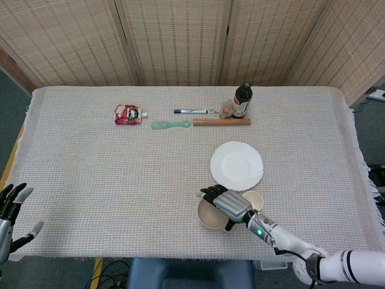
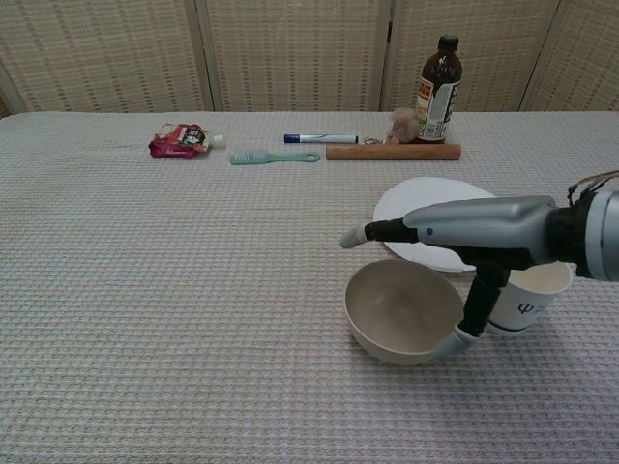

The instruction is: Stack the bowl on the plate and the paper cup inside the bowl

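**Right hand over bowl, grasp not yet made**

Right hand (image 2: 464, 237) spread above the bowl (image 2: 401, 311), thumb down at its outer wall, holding nothing. Bowl sits on the cloth just beside the plate (image 2: 426, 198), cup (image 2: 527, 295) alongside. Bowl looks rigid, light, smooth (likely slippery): pinch the rim. Left hand (image 1: 11, 211) idle, fingers apart.

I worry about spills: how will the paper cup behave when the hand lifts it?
The cup looks thin-walled, so it is probably light and easily crushed. It stands upright, taller than the bowl, so a sideways nudge may tip it.
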{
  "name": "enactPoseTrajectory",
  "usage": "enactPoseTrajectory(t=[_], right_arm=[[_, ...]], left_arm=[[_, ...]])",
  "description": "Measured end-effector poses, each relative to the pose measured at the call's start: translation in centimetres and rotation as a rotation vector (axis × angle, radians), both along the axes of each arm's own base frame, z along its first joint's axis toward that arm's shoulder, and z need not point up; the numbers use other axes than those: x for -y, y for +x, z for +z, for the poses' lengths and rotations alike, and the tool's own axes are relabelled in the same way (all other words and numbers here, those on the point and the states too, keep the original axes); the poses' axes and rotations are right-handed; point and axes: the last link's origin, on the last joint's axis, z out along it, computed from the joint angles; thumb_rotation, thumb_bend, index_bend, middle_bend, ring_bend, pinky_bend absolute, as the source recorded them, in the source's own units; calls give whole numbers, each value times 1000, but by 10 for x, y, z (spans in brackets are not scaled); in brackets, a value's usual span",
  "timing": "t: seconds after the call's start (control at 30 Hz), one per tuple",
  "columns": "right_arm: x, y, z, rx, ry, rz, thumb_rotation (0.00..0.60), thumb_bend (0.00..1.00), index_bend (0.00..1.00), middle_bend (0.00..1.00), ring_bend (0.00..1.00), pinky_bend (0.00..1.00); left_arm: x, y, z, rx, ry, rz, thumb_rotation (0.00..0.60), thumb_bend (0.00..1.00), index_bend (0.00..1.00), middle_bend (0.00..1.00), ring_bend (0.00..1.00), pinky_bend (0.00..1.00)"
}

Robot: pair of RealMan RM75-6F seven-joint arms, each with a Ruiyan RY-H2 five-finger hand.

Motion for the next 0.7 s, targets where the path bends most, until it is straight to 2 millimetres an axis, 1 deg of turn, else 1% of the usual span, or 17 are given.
enactPoseTrajectory(t=[0.43,0.7], right_arm=[[6,-2,-12,-16,8,-15,600,0,0,0,0,0],[6,-2,-14,-15,9,-8,600,0,0,0,0,0]], left_arm=[[1,0,2,4,5,1,600,258,176,157,111,449],[1,-1,3,6,7,-1,600,258,176,157,111,448]])
